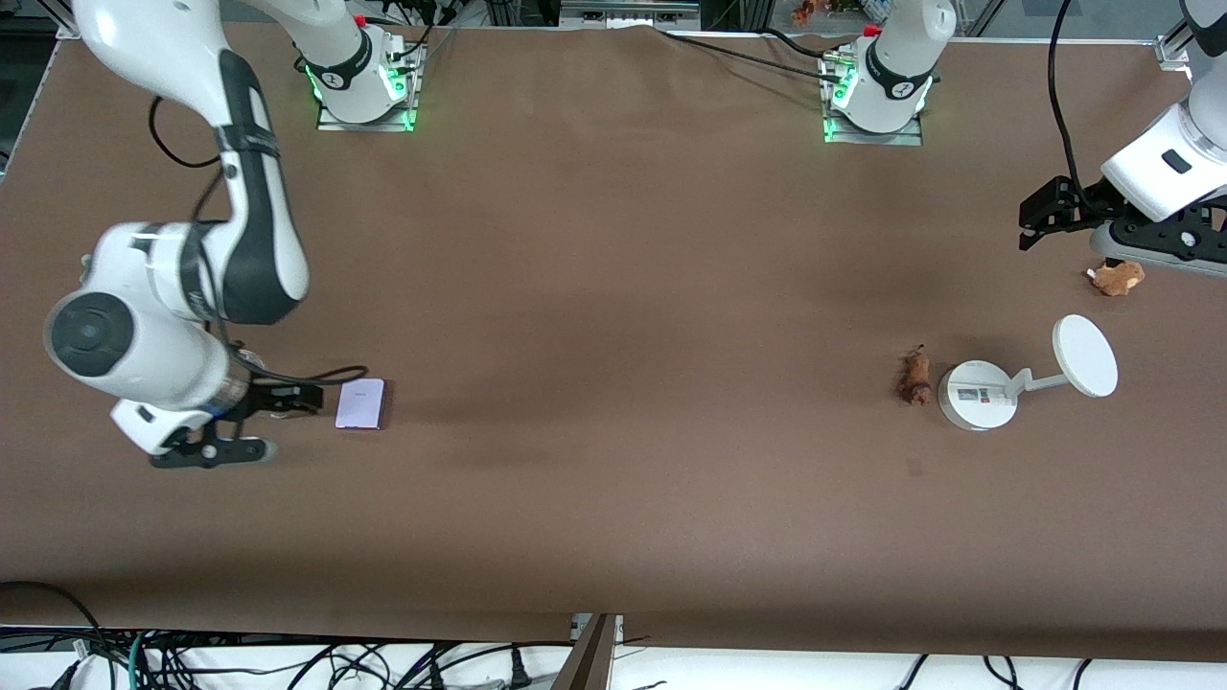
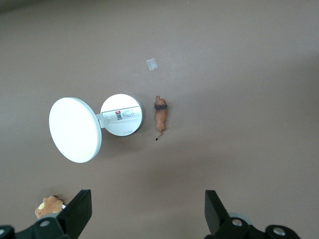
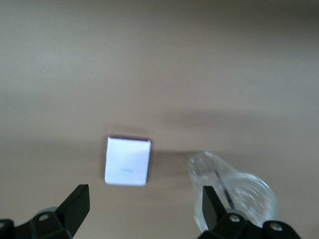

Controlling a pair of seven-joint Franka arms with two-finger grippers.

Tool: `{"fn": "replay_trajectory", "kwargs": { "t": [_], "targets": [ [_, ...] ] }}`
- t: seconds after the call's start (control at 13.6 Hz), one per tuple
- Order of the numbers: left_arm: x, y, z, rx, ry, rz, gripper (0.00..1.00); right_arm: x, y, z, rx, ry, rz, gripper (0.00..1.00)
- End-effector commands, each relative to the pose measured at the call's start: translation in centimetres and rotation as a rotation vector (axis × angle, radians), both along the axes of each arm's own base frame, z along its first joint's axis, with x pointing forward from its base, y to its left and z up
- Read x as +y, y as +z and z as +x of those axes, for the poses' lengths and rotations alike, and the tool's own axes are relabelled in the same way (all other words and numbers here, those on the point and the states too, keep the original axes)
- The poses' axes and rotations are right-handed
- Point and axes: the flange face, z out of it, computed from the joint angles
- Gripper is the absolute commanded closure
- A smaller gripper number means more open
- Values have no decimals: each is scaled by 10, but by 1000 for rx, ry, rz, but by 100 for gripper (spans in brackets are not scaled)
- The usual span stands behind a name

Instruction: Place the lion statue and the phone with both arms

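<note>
1. Right gripper (image 1: 278,426) hangs well above the table near the phone (image 1: 360,403), fingers (image 3: 75,209) spread wide, empty.
2. Left gripper (image 1: 1030,225), fingers spread, holds nothing; lion statue (image 1: 914,377) lies beside the white stand (image 1: 978,395).

The front view looks down on the whole tabletop (image 1: 613,287). Each wrist view looks straight down from above: the left shares the white stand (image 1: 978,395) (image 2: 121,114), the right shares the phone (image 1: 360,403) (image 3: 127,161).
</note>
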Motion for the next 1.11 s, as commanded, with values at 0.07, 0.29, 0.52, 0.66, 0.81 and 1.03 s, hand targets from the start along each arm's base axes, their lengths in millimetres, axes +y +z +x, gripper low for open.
{"fn": "replay_trajectory", "kwargs": {
  "t": [0.07, 0.29, 0.52, 0.66, 0.81, 1.03],
  "targets": [
    [-1, 4, 3, -2, -17, 1, 0, -38, 47, -21, 47, -35, 57, 0],
    [-1, 4, 3, 0, -18, 0, 0, -74, 89, -49, 85, -51, 79, 0],
    [0, 4, 3, 0, -20, 1, 0, -86, 137, -94, 96, -50, 83, 0],
    [-1, 4, 3, 0, -17, 0, 0, -87, 164, -116, 100, -38, 56, 0],
    [-1, 4, 3, 0, -18, 0, 0, -77, 181, -131, 115, -23, 62, 0],
    [-1, 4, 3, 0, -18, 0, 0, -76, 189, -132, 105, -13, 57, 0]
  ]
}}
